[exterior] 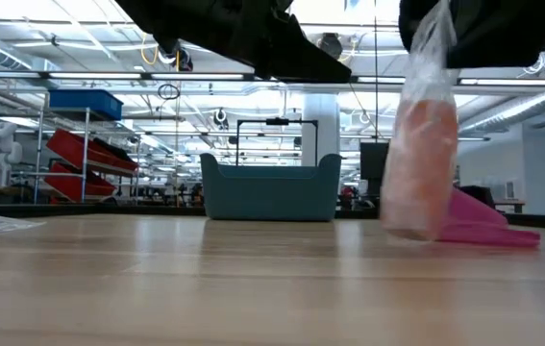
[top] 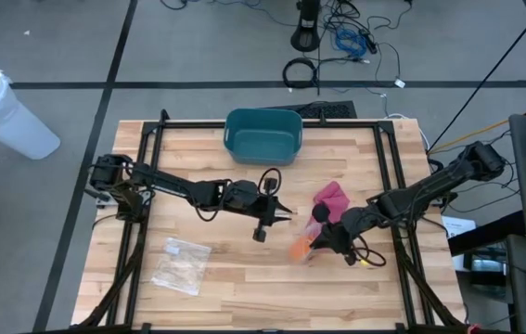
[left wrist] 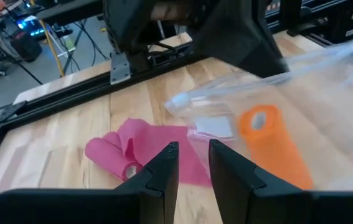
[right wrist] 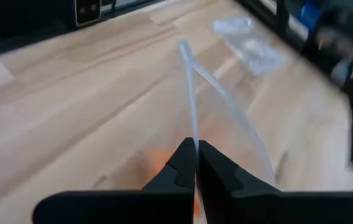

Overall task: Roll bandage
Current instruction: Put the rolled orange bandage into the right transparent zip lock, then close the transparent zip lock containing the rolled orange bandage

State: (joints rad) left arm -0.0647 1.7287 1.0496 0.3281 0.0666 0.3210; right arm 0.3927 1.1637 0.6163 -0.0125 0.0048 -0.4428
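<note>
A clear plastic bag (top: 304, 246) with an orange bandage roll (left wrist: 269, 146) inside hangs from my right gripper (top: 323, 237), which is shut on it right of the table's middle. The bag also shows in the low view (exterior: 424, 144). A pink bandage (top: 332, 199), partly unrolled, lies flat on the table just beyond it and shows in the left wrist view (left wrist: 140, 149). My left gripper (top: 278, 211) is narrowly open and empty, level above the table, pointing at the bag from the left (left wrist: 193, 168). My right gripper pinches the clear bag's upper edge (right wrist: 190, 127) between its two shut fingers, which slant down toward the table. The bag hangs below the fingers with the orange roll (exterior: 416, 173) in its lower part. I cannot tell whether its lower end touches the table.
A teal bin (top: 263, 134) stands at the table's far middle. A second clear bag (top: 181, 264) lies flat at the near left. A black frame (top: 151, 139) runs along the table's sides. Bare wood lies at the near middle.
</note>
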